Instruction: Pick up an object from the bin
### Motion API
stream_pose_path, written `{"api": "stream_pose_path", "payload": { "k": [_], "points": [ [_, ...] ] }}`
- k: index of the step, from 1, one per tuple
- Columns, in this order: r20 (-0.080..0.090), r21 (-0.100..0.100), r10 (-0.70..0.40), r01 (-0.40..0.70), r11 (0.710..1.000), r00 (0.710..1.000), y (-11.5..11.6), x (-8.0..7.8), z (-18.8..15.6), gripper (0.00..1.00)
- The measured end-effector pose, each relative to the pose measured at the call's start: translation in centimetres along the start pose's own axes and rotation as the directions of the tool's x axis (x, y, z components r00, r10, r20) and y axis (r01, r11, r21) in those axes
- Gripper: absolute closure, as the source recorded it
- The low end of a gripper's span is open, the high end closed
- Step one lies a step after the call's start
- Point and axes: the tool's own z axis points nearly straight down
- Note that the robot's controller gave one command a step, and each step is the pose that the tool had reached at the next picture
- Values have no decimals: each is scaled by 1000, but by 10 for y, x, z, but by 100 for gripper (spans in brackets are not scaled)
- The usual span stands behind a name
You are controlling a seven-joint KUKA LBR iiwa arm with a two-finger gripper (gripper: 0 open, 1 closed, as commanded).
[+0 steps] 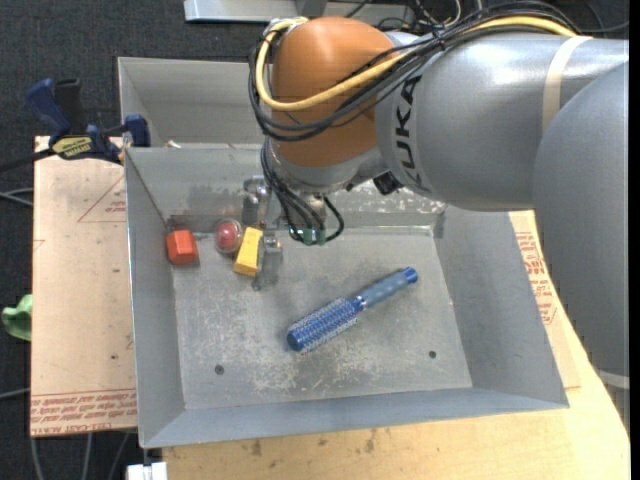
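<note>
Arm (500, 98): silver with an orange cover, reaching in from the right over the back of the grey bin (150, 308).
Gripper (262, 256): down low in the bin's left half, its tip at the floor.
Grip: from here I cannot tell whether it is released or clenched.
Yellow block (247, 251): tilted, right against the gripper's left side.
Red ball (228, 234): just left of the yellow block, near the back wall.
Orange block (181, 247): further left, close to the ball.
Blue tool (350, 310): lying slantwise mid-floor, apart from the gripper.

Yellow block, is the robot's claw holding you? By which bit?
Cannot tell: the gripper is low in the bin, close against the right side of the yellow block.
</note>
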Motion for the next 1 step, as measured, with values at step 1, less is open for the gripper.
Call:
{"api": "stream_pose_path", "payload": {
  "k": [1],
  "points": [
    [-4,4,81,-81,997,997,-59,88,53,0]
  ]
}}
